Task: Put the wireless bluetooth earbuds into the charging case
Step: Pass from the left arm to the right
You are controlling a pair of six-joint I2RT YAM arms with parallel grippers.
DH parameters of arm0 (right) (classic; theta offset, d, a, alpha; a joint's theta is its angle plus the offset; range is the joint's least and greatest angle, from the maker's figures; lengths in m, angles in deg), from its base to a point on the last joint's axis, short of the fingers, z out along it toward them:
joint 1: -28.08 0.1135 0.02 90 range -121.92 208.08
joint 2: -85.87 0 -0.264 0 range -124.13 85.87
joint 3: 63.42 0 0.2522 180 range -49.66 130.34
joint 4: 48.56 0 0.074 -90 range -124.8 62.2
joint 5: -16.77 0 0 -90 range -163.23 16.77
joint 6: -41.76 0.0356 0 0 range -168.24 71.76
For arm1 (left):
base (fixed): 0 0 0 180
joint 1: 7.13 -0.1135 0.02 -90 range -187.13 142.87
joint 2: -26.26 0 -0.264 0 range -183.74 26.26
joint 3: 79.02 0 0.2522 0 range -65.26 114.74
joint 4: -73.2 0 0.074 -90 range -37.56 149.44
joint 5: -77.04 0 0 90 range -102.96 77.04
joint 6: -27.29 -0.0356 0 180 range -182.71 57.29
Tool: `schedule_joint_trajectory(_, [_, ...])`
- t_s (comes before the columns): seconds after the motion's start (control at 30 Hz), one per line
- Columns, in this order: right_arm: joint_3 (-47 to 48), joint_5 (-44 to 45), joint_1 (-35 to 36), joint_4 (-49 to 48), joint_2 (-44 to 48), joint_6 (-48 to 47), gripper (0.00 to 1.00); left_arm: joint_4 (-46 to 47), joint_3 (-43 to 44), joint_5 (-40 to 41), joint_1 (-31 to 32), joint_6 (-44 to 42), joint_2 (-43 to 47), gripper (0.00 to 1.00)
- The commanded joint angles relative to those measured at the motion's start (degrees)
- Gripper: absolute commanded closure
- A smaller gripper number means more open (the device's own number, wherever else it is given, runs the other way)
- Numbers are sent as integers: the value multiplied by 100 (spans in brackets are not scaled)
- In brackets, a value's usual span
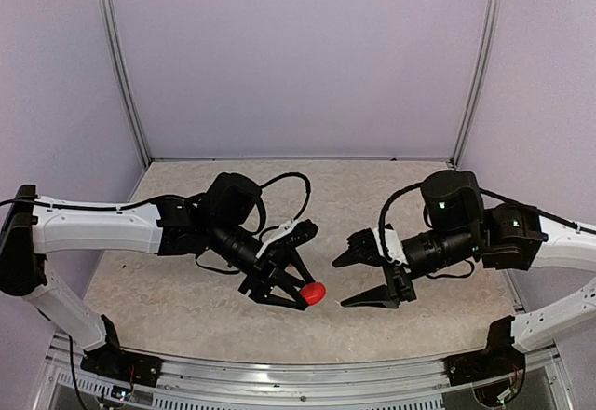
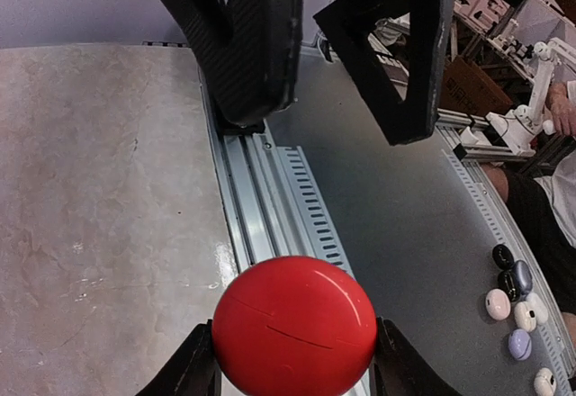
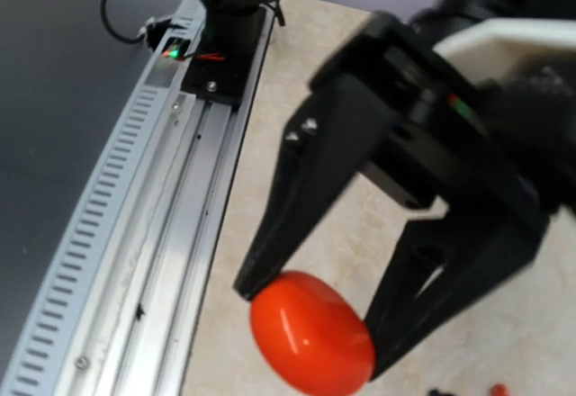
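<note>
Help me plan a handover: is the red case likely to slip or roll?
Probably slippery: the red case looks glossy and rounded, pinched only at its sides by the left gripper. Set down, it would likely rock or roll. It seems rigid: no denting.

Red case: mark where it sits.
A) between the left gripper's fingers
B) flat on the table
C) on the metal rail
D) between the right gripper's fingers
A: the red case sits pinched between the fingers of the left gripper, while the right gripper hangs open beside it, holding nothing.
</note>
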Motion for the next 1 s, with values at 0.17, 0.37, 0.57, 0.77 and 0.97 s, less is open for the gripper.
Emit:
schedule_joint_trajectory(0.17, [604,1468,1048,486,-469,-879,43,-32,342,-1065,44,415,46,70])
schedule_joint_trajectory(0.37, [696,1866,1283,473,-653,-1029,46,-77,362,-1123,73,409,-14,70])
schedule_joint_trajectory(0.57, [702,2034,1331,419,-670,-1142,49,-114,387,-1167,110,409,-43,70])
schedule_joint_trajectory(0.77, [797,2117,1442,427,-739,-1221,57,-118,449,-1174,119,443,-91,69])
schedule_joint_trajectory(0.97, [885,2213,1570,447,-869,-1290,60,-122,485,-1164,119,480,-137,69])
